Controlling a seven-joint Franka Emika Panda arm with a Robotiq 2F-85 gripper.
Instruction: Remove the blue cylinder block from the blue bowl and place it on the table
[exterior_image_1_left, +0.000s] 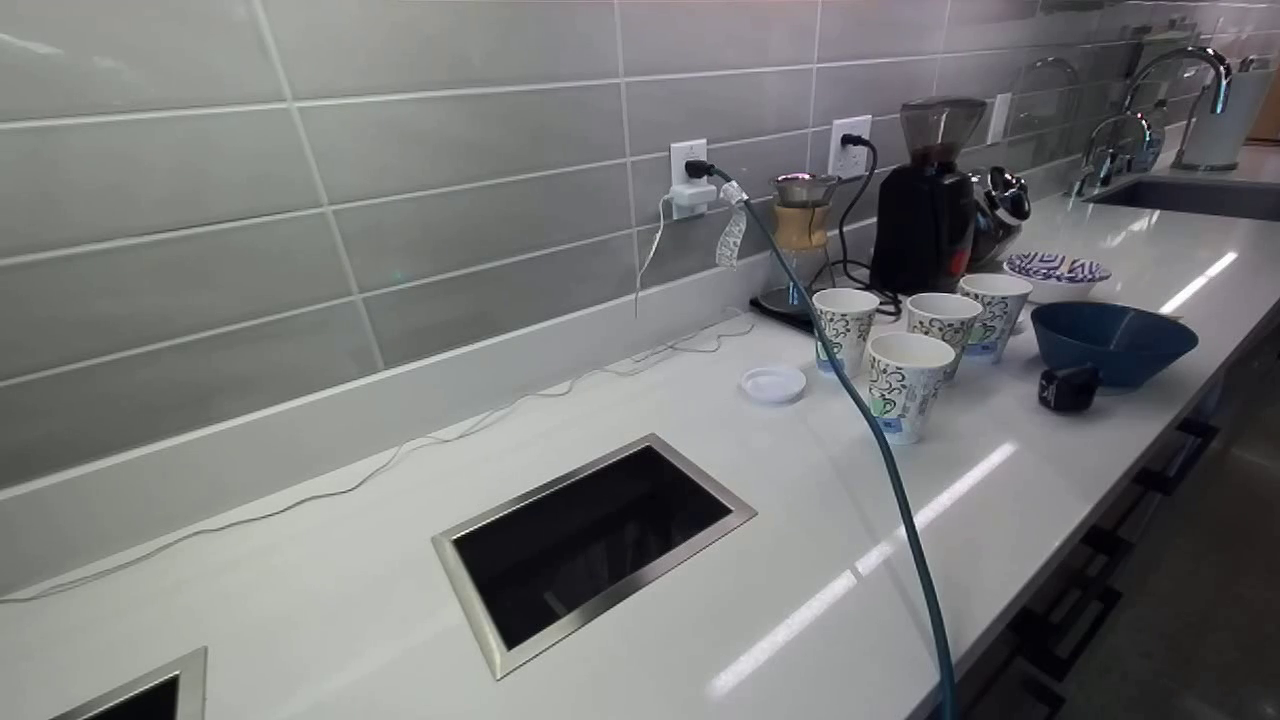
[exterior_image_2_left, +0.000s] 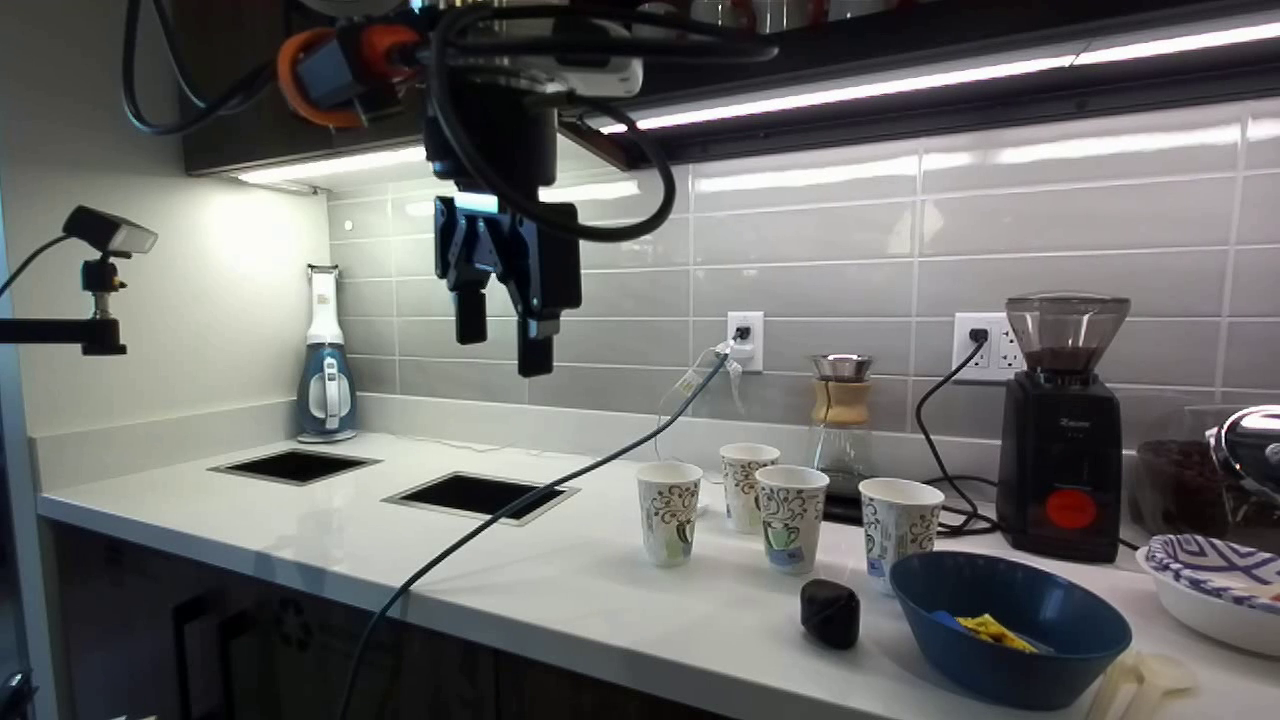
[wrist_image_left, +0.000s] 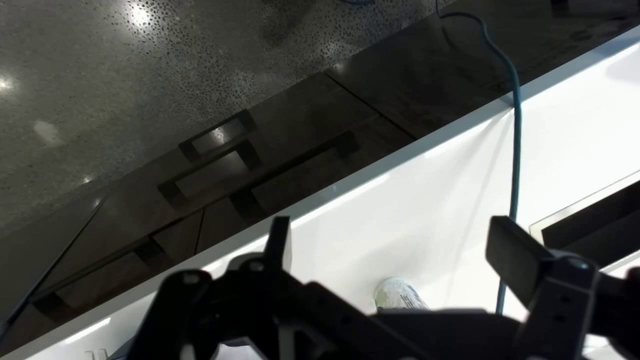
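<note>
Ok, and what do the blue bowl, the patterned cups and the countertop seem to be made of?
Blue bowl: plastic or glazed ceramic, I can't tell which; smooth, opaque, with a soft sheen. Patterned cups: likely paper, judging by the tapered white walls and printed swirls. Countertop: probably stone or a similar slab; glossy white, reflecting light in bright streaks.

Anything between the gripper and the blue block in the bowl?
The bowl walls in the partly hidden blue block; a yellow thing lies close by. Cups near the bowl sit lower than the gripper. From above, nothing visible blocks; a top-down approach looks clear.
</note>
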